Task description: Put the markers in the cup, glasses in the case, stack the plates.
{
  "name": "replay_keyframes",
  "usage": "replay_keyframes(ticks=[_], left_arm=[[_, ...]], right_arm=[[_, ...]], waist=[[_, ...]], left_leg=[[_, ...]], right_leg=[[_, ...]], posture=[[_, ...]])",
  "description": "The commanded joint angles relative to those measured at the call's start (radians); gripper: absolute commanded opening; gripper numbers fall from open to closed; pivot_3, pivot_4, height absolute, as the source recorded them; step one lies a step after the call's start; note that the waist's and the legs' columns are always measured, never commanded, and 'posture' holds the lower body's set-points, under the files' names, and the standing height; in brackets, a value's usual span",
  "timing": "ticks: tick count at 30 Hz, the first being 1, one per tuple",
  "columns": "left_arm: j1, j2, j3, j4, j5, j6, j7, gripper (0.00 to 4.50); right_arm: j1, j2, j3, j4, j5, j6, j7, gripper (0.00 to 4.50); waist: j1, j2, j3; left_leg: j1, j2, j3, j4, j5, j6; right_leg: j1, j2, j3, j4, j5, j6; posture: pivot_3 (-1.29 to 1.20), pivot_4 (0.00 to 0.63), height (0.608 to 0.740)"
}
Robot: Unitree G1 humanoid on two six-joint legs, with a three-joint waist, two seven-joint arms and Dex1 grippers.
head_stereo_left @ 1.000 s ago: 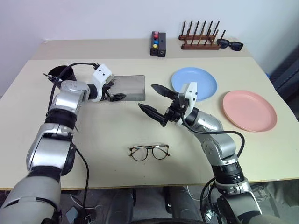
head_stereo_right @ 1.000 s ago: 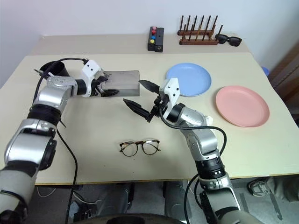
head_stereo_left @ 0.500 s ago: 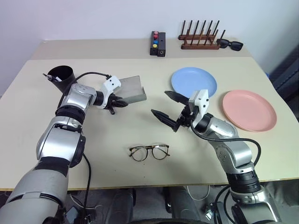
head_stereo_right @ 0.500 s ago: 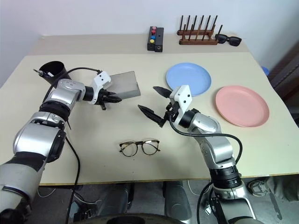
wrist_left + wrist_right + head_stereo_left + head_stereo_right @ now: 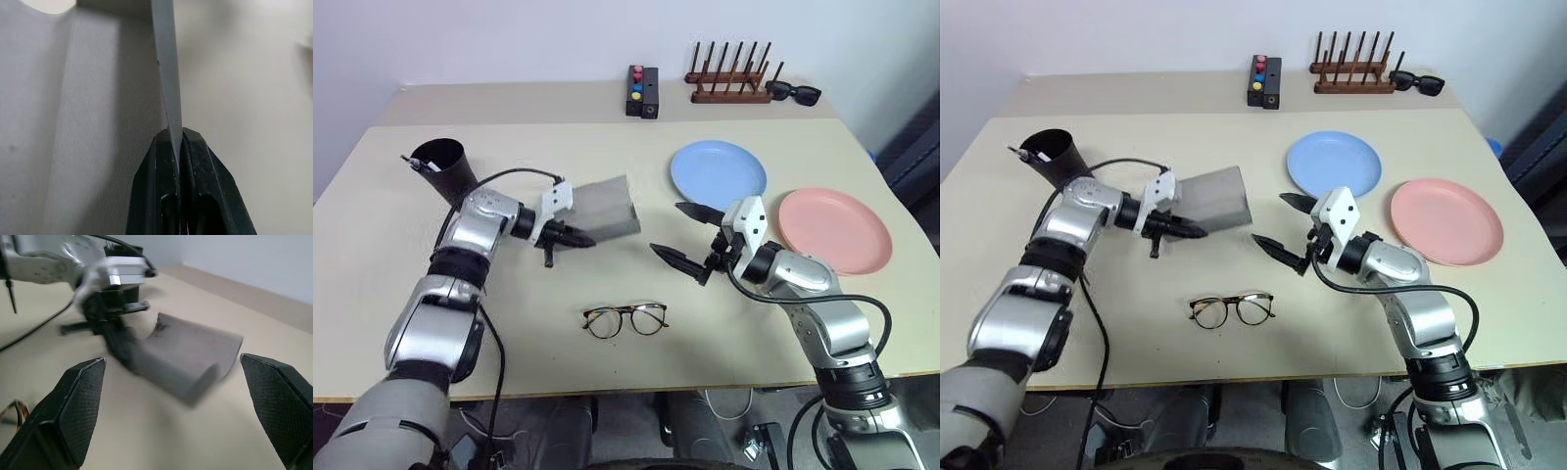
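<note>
Left of centre in the left eye view, the left hand [image 5: 579, 240] clamps the edge of the grey case [image 5: 605, 207], lifted and tilted above the surface [image 5: 558, 294]. Centre right, the right hand [image 5: 691, 236] hangs spread and empty. Glasses [image 5: 626, 319] lie lower centre; the cup [image 5: 442, 164] stands upper left. Along the left wrist view, the fingers [image 5: 203, 191] pinch the case's thin wall [image 5: 166, 73].

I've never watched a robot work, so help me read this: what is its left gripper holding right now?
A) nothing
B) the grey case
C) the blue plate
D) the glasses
B: the left gripper is shut on an edge of the grey case, one end lifted; the glasses lie untouched on the table and the blue plate sits apart.
</note>
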Motion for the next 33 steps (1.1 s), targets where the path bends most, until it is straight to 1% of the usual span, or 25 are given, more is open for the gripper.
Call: replay_keyframes(ticks=[1, 4, 7, 8, 9, 11, 13, 15, 18, 20, 22, 25, 27, 29, 33], left_arm=[[0.058, 0.034, -0.033, -0.227, -0.017, 0.074, -0.024, 0.04], [0.078, 0.037, -0.044, -0.283, -0.015, 0.123, -0.003, 0.04], [0.073, 0.03, -0.046, -0.292, -0.015, 0.169, 0.025, 0.04], [0.072, 0.03, -0.046, -0.295, -0.019, 0.18, 0.029, 0.67], [0.071, 0.03, -0.046, -0.298, -0.023, 0.186, 0.033, 1.0], [0.07, 0.031, -0.042, -0.302, -0.026, 0.183, 0.045, 1.95], [0.07, 0.032, -0.035, -0.304, -0.03, 0.172, 0.057, 3.0], [0.063, 0.039, -0.017, -0.303, -0.029, 0.152, 0.084, 3.88], [0.045, 0.038, 0.049, -0.344, -0.099, 0.206, 0.102, 3.88], [0.062, 0.049, 0.074, -0.429, -0.154, 0.248, 0.085, 3.88], [0.096, 0.068, 0.064, -0.535, -0.188, 0.283, 0.066, 3.88], [0.152, 0.082, 0.006, -0.686, -0.216, 0.32, 0.05, 3.88], [0.174, 0.075, -0.044, -0.745, -0.225, 0.345, 0.042, 3.88], [0.178, 0.068, -0.089, -0.751, -0.215, 0.348, 0.04, 3.88], [0.166, 0.061, -0.163, -0.69, -0.167, 0.308, 0.039, 3.88]], right_arm=[[0.002, -0.008, -0.023, -0.04, 0.014, -0.005, 0.008, 4.5], [0.002, -0.008, -0.02, -0.039, 0.011, -0.002, 0.012, 4.5], [0.003, -0.008, -0.019, -0.038, 0.009, -0.001, 0.016, 4.5], [0.003, -0.009, -0.019, -0.038, 0.008, -0.001, 0.017, 4.5], [0.004, -0.011, -0.02, -0.038, 0.008, -0.001, 0.018, 4.5], [0.007, -0.014, -0.023, -0.038, 0.006, 0.0, 0.019, 4.5], [0.01, -0.017, -0.025, -0.039, 0.005, 0.001, 0.02, 4.5], [0.018, -0.027, -0.031, -0.042, 0.004, 0.003, 0.021, 4.5], [0.039, -0.054, -0.043, -0.053, 0.01, 0.014, 0.032, 4.5], [0.059, -0.079, -0.047, -0.065, 0.014, 0.024, 0.043, 4.5], [0.079, -0.1, -0.048, -0.074, 0.011, 0.027, 0.052, 4.5], [0.099, -0.111, -0.053, -0.091, 0.019, 0.036, 0.051, 4.5], [0.113, -0.113, -0.055, -0.105, 0.023, 0.044, 0.045, 4.5], [0.128, -0.116, -0.054, -0.119, 0.022, 0.051, 0.042, 4.5], [0.162, -0.122, -0.061, -0.15, 0.02, 0.064, 0.034, 4.5]], waist=[[0.003, 0.0, 0.0], [0.008, 0.0, 0.0], [0.009, 0.0, 0.0], [0.008, 0.0, 0.0], [0.008, 0.0, 0.0], [0.007, 0.0, 0.0], [0.007, 0.0, 0.0], [0.007, 0.0, 0.0], [0.008, 0.0, 0.0], [0.008, 0.0, 0.0], [0.008, 0.0, 0.0], [0.006, 0.0, 0.0], [0.008, 0.0, 0.0], [0.009, 0.0, 0.0], [0.01, 0.0, 0.0]], left_leg=[[0.0, 0.0, 0.0, 0.0, 0.0, 0.0], [0.0, 0.0, 0.0, 0.001, 0.0, 0.0], [0.0, 0.0, 0.0, 0.002, 0.0, 0.0], [0.0, 0.0, 0.0, 0.002, 0.0, 0.0], [0.0, 0.0, 0.0, 0.002, 0.0, 0.0], [0.0, 0.0, 0.0, 0.002, 0.0, 0.0], [0.0, 0.0, 0.0, 0.002, 0.0, 0.0], [0.001, 0.0, 0.0, 0.002, 0.0, 0.0], [0.0, 0.0, 0.0, 0.002, 0.0, 0.0], [0.0, 0.0, 0.0, 0.002, 0.0, 0.0], [0.0, 0.0, 0.0, 0.002, 0.0, 0.0], [0.001, 0.0, 0.0, 0.001, 0.0, 0.0], [0.001, 0.0, 0.0, 0.001, 0.0, 0.0], [0.001, 0.0, 0.0, 0.002, 0.0, 0.0], [0.001, 0.0, 0.0, 0.002, 0.0, 0.0]], right_leg=[[0.0, 0.0, 0.0, 0.0, 0.0, 0.0], [0.0, 0.0, 0.0, 0.001, 0.0, 0.0], [0.001, 0.0, 0.0, 0.001, -0.002, -0.003], [0.001, 0.0, 0.0, 0.001, -0.002, -0.003], [0.001, 0.0, 0.0, 0.001, -0.002, -0.003], [0.001, 0.0, 0.0, 0.001, -0.002, -0.003], [0.001, 0.0, 0.0, 0.001, -0.002, -0.002], [0.001, 0.0, 0.0, 0.001, -0.002, -0.003], [0.001, 0.0, 0.0, 0.001, -0.002, -0.002], [0.001, 0.0, 0.0, 0.001, -0.001, -0.002], [0.001, 0.0, 0.0, 0.001, -0.001, -0.001], [0.001, 0.0, 0.0, 0.001, -0.001, -0.001], [0.001, 0.0, 0.0, 0.001, -0.002, -0.003], [0.001, 0.0, 0.0, 0.001, -0.002, -0.004], [0.001, 0.0, 0.0, 0.001, -0.003, -0.003]], posture=[[0.0, 0.15, 0.74], [0.0, 0.15, 0.74], [0.0, 0.15, 0.74], [0.0, 0.15, 0.74], [0.0, 0.15, 0.74], [0.0, 0.15, 0.74], [0.0, 0.15, 0.74], [0.0, 0.15, 0.74], [0.0, 0.15, 0.74], [0.0, 0.15, 0.74], [0.0, 0.15, 0.74], [0.0, 0.15, 0.74], [0.0, 0.15, 0.74], [0.0, 0.15, 0.74], [0.0, 0.15, 0.74]])
